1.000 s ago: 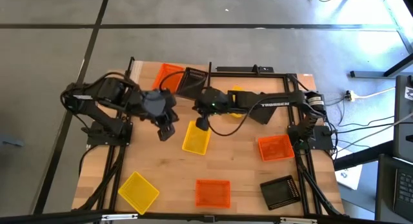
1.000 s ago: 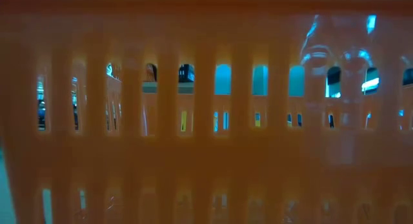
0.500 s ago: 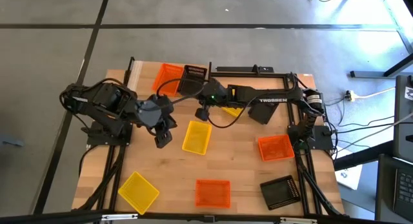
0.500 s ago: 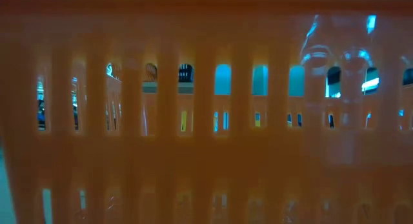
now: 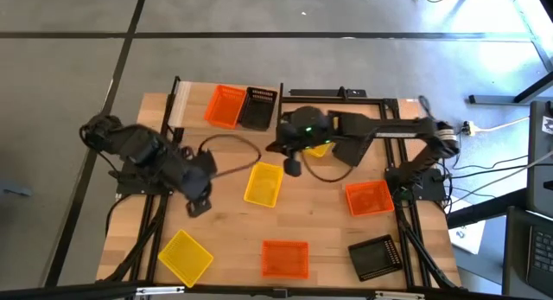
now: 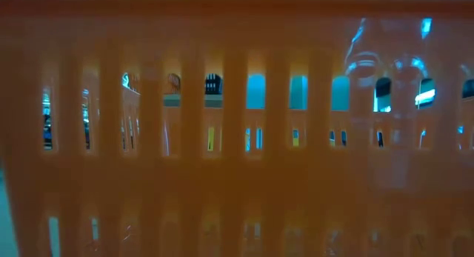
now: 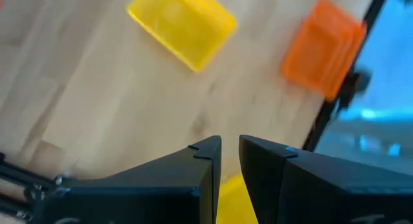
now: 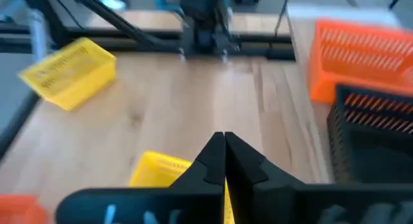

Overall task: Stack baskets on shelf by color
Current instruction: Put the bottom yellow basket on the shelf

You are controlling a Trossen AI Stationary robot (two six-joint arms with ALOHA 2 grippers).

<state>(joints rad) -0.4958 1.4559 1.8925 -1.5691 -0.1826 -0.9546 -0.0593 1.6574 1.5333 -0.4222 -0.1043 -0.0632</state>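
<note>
Fingers of the right arm [image 5: 294, 169] are pressed together, empty, just beside the middle yellow basket [image 5: 263, 184], its long axis running away from them; left arm's fingers [image 5: 198, 205], slightly parted, lie farther off.

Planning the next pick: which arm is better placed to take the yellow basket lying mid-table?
Right. The right gripper hangs beside the yellow basket, while the left gripper sits farther off.
</note>
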